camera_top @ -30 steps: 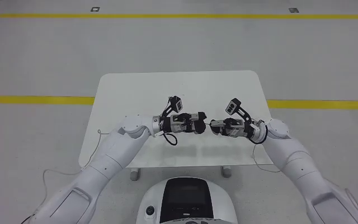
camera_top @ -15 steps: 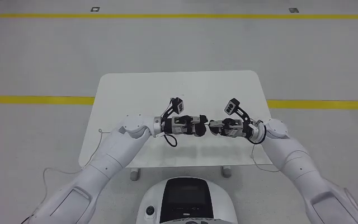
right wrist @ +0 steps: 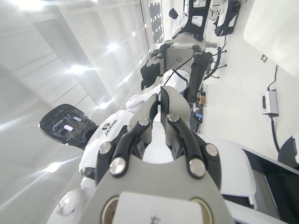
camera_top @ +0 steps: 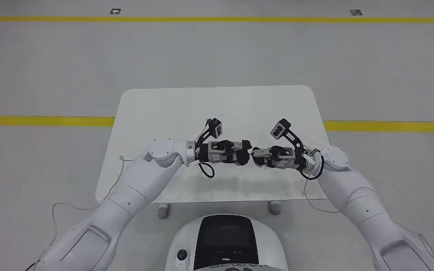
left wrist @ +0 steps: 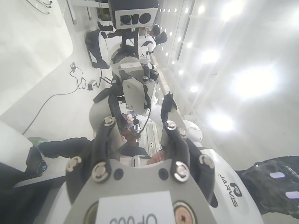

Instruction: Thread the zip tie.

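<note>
Found right gripper [right wrist: 160, 96] pinched almost closed on thin black zip tie [right wrist: 168, 78]. Found left gripper [left wrist: 140, 117] spread apart; cannot tell whether holding anything. Logged both above middle of table, tip to tip. Judged alignment stage: threading unconfirmed, insertion and pull-through outstanding.

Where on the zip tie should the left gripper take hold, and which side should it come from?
Grip the bare stretch of the zip tie just past where the right gripper pinches it. Probably come straight in from where the left gripper sits: the thin strap sticks out of the right gripper's tips toward it.
</note>
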`<state>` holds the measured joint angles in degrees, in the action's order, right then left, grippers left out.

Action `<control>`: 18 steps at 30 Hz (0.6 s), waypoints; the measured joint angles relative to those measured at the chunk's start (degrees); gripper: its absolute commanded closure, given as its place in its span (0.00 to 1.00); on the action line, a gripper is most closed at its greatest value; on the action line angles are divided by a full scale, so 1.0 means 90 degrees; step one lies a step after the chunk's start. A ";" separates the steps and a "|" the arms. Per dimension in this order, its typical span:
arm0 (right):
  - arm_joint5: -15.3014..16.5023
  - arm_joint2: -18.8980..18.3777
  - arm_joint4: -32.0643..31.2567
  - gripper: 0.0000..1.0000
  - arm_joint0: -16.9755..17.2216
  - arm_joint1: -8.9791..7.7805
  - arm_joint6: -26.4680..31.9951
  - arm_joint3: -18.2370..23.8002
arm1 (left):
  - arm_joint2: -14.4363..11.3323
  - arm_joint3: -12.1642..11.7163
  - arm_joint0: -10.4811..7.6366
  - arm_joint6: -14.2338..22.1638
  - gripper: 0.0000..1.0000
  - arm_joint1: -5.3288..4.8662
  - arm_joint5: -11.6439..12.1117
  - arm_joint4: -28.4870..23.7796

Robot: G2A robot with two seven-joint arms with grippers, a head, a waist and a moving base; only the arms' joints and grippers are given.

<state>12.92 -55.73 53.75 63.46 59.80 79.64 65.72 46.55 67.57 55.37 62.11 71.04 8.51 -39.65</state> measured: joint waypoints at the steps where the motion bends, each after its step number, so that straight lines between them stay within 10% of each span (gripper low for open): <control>1: -0.0021 0.0003 -0.0007 1.00 0.0010 -0.0014 0.0000 0.0017 | -0.0003 0.0008 -0.0002 0.0007 0.63 0.0000 -0.0002 -0.0001; 18: 0.0038 0.0162 0.0426 1.00 0.0078 -0.0234 0.0000 0.0231 | -0.0029 -0.0026 -0.0016 0.0102 0.66 0.0006 0.0030 -0.0096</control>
<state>13.26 -54.27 57.58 64.16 57.69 79.64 67.80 46.29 67.33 55.23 63.03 71.09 8.78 -40.51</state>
